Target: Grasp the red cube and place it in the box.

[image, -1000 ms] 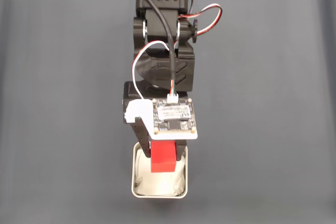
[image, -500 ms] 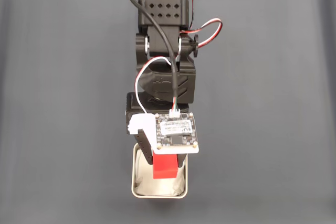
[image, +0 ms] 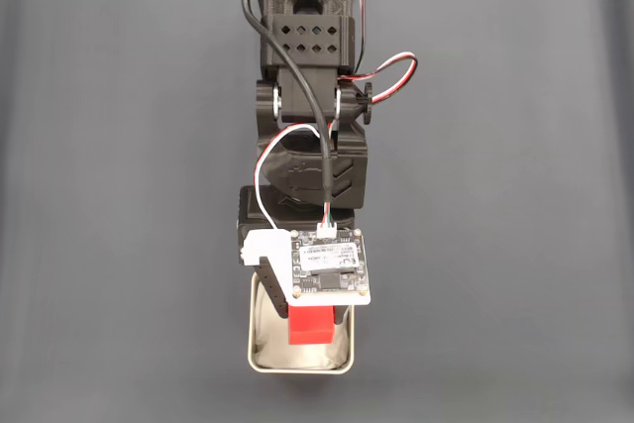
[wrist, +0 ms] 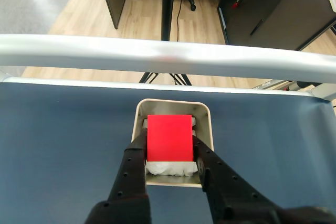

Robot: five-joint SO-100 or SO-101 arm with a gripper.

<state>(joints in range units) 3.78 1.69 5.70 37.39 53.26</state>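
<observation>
The red cube (image: 310, 325) (wrist: 169, 137) is held between my black fingers directly over the box (image: 260, 354) (wrist: 206, 117), a shallow silver tin with white crinkled lining. My gripper (image: 309, 318) (wrist: 169, 145) is shut on the cube, one finger on each side face. In the wrist view the cube's lower edge sits against the white lining (wrist: 167, 169); whether it rests on the lining I cannot tell. In the fixed view the wrist camera board (image: 327, 264) hides the cube's upper part and the box's near edge.
The dark blue-grey mat (image: 495, 245) spreads widely on both sides of the box. In the wrist view a silver rail (wrist: 168, 56) runs along the table's far edge just beyond the box, with wooden floor and dark furniture behind it.
The arm has reached further out and lower over the box, carrying the red cube deeper into it. The grip has not changed.
</observation>
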